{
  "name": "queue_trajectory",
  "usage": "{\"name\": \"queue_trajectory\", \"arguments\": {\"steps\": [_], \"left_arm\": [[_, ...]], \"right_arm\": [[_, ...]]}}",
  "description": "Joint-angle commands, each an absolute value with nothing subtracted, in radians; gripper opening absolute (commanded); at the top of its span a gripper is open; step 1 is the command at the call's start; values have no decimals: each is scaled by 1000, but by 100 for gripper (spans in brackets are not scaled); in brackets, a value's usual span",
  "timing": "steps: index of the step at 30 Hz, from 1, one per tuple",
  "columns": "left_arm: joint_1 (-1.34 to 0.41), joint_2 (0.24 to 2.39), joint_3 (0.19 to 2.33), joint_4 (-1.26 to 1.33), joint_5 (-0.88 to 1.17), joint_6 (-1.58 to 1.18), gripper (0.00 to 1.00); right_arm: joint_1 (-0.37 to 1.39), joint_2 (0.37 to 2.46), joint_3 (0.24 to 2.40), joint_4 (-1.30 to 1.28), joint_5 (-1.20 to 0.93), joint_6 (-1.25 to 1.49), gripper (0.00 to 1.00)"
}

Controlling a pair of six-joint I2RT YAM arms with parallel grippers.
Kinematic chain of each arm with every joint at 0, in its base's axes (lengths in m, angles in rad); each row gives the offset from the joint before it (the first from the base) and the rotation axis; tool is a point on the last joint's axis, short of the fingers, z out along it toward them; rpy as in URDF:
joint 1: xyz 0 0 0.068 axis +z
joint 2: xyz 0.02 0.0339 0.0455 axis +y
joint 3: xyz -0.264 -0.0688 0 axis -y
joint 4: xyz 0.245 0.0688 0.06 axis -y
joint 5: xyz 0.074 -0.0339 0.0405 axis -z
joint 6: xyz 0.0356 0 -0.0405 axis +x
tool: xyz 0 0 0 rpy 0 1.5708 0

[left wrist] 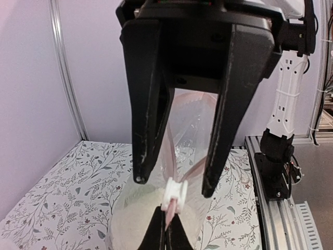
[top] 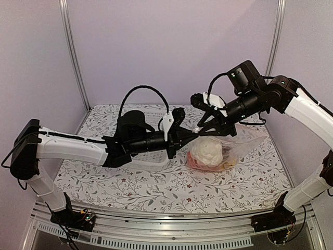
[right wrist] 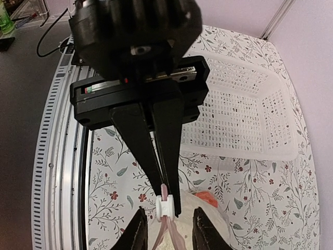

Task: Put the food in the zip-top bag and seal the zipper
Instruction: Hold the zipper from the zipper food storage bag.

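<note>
Now, your left gripper [left wrist: 166,232]: clamped shut on the zipper [right wrist: 165,188]
Your right gripper [left wrist: 174,186]: jaws apart, straddling the white slider [right wrist: 165,207]
Zip-top bag [top: 247,141]: holds the food [top: 208,152]

**No legible writing in any view**

No word, number, brand or sign can be read in the three views. The closest is a narrow sticker [right wrist: 106,87] across the housing of the left gripper [right wrist: 167,197], seen from the right wrist. It carries a red and a green mark, too small and blurred to read. Any label on the green bottle [right wrist: 4,21] at the frame's corner is equally illegible.
</note>
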State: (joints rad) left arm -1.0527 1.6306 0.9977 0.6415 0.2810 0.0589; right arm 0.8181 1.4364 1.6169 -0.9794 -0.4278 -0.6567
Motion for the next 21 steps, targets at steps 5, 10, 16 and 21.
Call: {"name": "queue_trajectory", "arguments": {"steps": [5,10,16,21], "left_arm": [[-1065,1598,1009,634,297,63,0],[-1066,1598,1011,631,298,64,0],[-1066,1598,1012,625,295,61,0],[-1065,1590,1007,621,280,54,0]], "right_arm": [[827,1466,1647,-968,-425,-650,22],[831,1471,1656,-974,-426,-653,15],[835,1481,1661,-983,-424,-659,5],[835,1496,1678,-1017,-409,-672,0]]}}
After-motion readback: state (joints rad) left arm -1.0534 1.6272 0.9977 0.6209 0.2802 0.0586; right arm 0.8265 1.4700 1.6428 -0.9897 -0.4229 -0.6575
